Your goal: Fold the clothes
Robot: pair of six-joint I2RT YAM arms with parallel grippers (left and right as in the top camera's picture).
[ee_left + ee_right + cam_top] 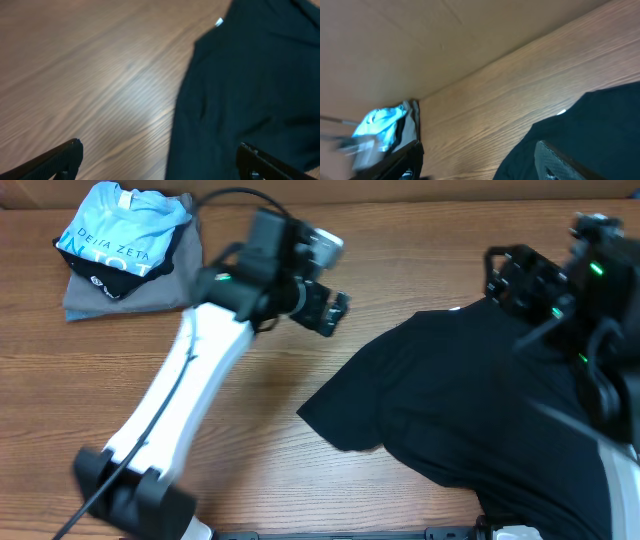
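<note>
The clothes, a plain black T-shirt (470, 410), lie rumpled on the right half of the wooden table. The small white neck tag (219, 22) shows at the shirt's far edge. My left gripper (333, 310) hovers left of the shirt, open and empty. In the left wrist view it (160, 160) straddles the shirt's (250, 85) left edge from above. My right gripper (505, 280) hangs over the shirt's far edge, jaws apart. In the right wrist view it (480, 162) holds nothing, with the shirt (600, 120) under its right finger (560, 160).
A pile at the table's far left corner holds a light blue shirt with white lettering (120, 230) on a grey folded shirt (130, 292). A brown cardboard wall (445, 40) runs along the back edge. The left arm's white link (190, 400) crosses the table's left side.
</note>
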